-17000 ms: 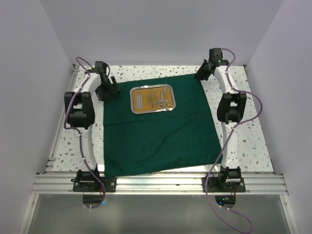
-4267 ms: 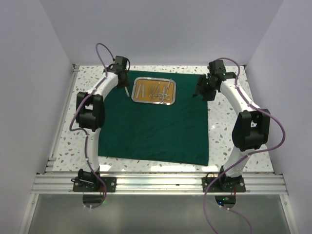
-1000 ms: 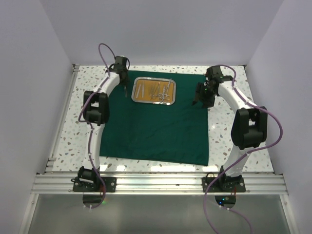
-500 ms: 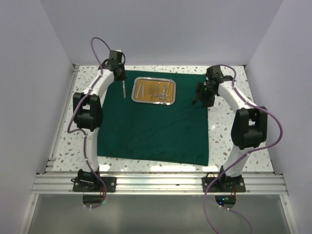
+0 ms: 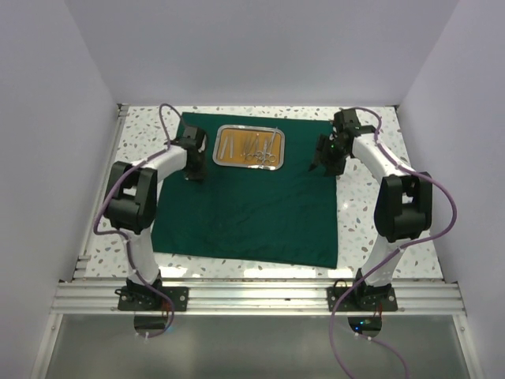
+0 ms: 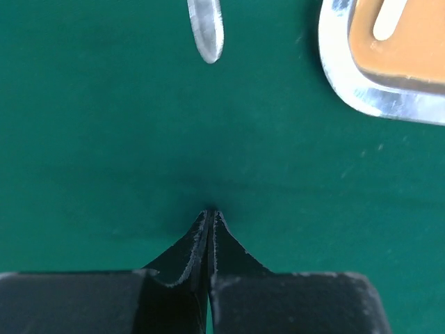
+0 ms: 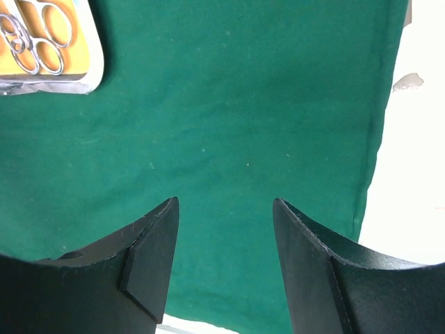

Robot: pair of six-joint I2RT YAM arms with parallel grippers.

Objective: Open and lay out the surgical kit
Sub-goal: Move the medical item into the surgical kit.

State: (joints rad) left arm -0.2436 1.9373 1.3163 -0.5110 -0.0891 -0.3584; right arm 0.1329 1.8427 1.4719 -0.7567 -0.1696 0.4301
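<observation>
The dark green cloth wrap (image 5: 252,213) lies spread flat on the speckled surface (image 5: 422,257). The rounded steel tray with an orange-brown floor (image 6: 361,97) sits at its 12 o'clock end, so I judge the step in hand to be moving instruments out onto the cloth. One slim silver piece (image 6: 206,28) lies on the cloth at the tray's 9 o'clock side. The other small silver instruments (image 5: 256,147) are in the tray. The left hand (image 6: 211,216) points down at a slant, fingers pressed together, nothing visible between them, tips dimpling the cloth at 6 o'clock of that piece. Next it probably needs to lift, spread and pinch a thin piece lying flat. The right hand (image 7: 224,203) hovers at the tray's 3 o'clock, fingers apart and empty.
</observation>
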